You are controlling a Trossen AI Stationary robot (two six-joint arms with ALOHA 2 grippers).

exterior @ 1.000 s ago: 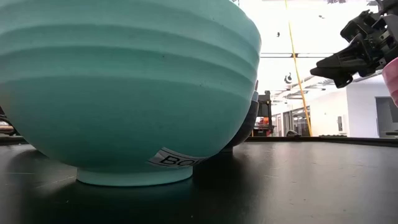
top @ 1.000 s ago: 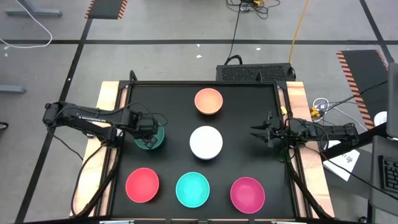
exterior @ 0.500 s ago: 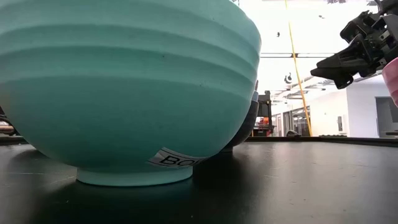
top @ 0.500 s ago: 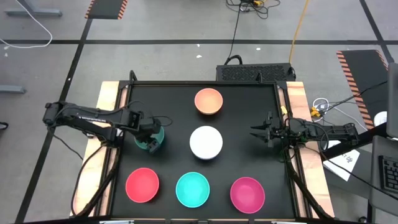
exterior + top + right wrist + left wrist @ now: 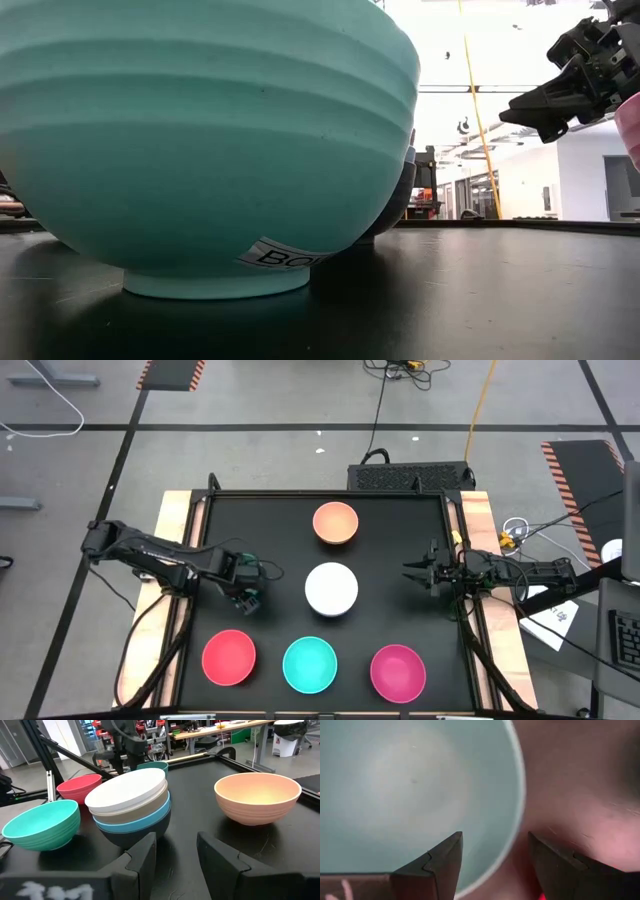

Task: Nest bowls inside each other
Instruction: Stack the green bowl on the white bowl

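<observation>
Since the earlier frame the left arm's shoulder end has swung toward the counter and its wrist has slid a little toward the near edge and centre, over the dark green bowl point(image 5: 248, 598); the right arm has not moved.

Left arm: reaches in low from the left edge, elbow bent, wrist pitched down over the bowl. Left jaws point(image 5: 246, 592) stand apart and straddle the bowl's rim: in the left wrist view one finger point(image 5: 440, 865) sits inside the pale hollow of the bowl point(image 5: 410, 790), the other outside the rim. Whether the fingers press on the wall cannot be told. Bowl lies left of the stack, between it and the left edge.

Right arm: stretched level from the right edge, right jaws point(image 5: 412, 571) apart, holding nothing, hovering above the counter point(image 5: 400, 610) and pointing at the stack from well apart.

Stack at centre: white bowl point(image 5: 127, 790) on top, olive-grey point(image 5: 135, 809), blue point(image 5: 137, 822) and black point(image 5: 132, 836) below, nested.

Peach-orange bowl point(image 5: 335, 523) stands alone at the far side. Near row, left to right: red-pink bowl point(image 5: 229, 657), turquoise bowl point(image 5: 310, 665), magenta bowl point(image 5: 398, 671), each apart from the next.
</observation>
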